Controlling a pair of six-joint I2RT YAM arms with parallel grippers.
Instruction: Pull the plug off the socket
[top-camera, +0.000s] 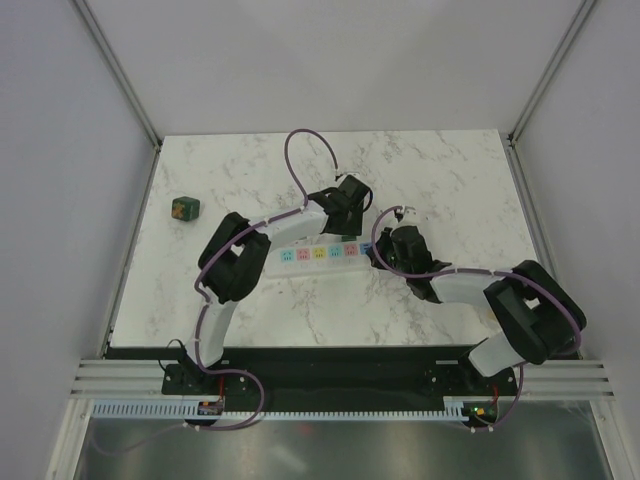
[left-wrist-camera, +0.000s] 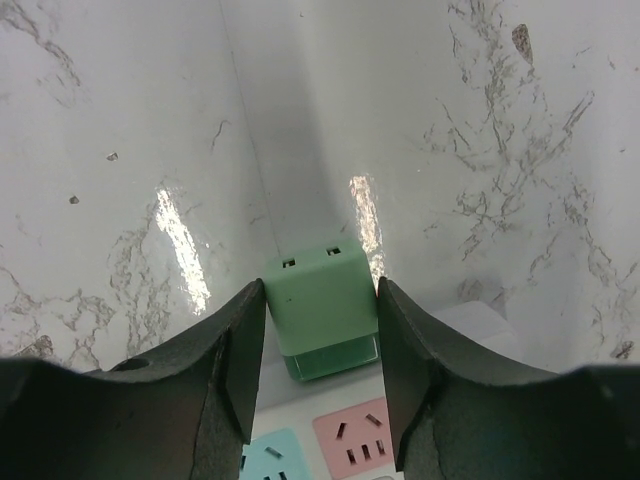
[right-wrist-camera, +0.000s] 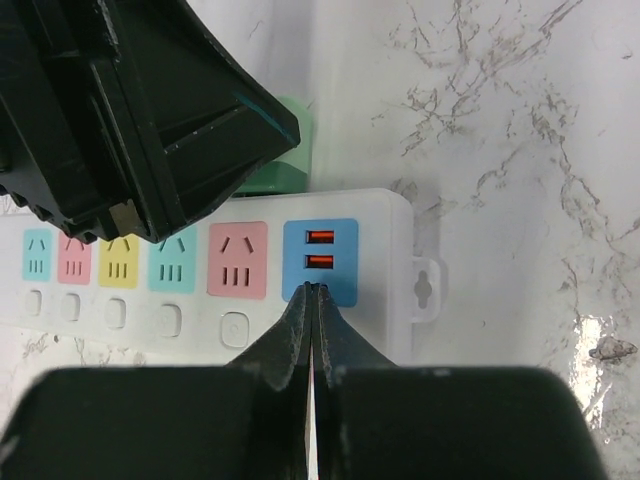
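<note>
The dark green block (top-camera: 184, 208) with an orange mark lies alone on the table at the far left, well apart from the socket (top-camera: 320, 253). The socket is a long white strip with pastel outlets, also seen in the right wrist view (right-wrist-camera: 385, 260). My left gripper (top-camera: 347, 203) is at the strip's far edge. Its fingers (left-wrist-camera: 245, 350) press both sides of the smaller bright-green plug (left-wrist-camera: 322, 300). My right gripper (right-wrist-camera: 314, 290) is shut and empty, its tips resting on the strip's blue USB panel (right-wrist-camera: 320, 250) at the right end.
The left gripper's black body (right-wrist-camera: 140, 110) hangs over the strip's far side in the right wrist view and hides most of the bright-green plug (right-wrist-camera: 290, 170). The marble table (top-camera: 440, 180) is walled by grey panels on three sides.
</note>
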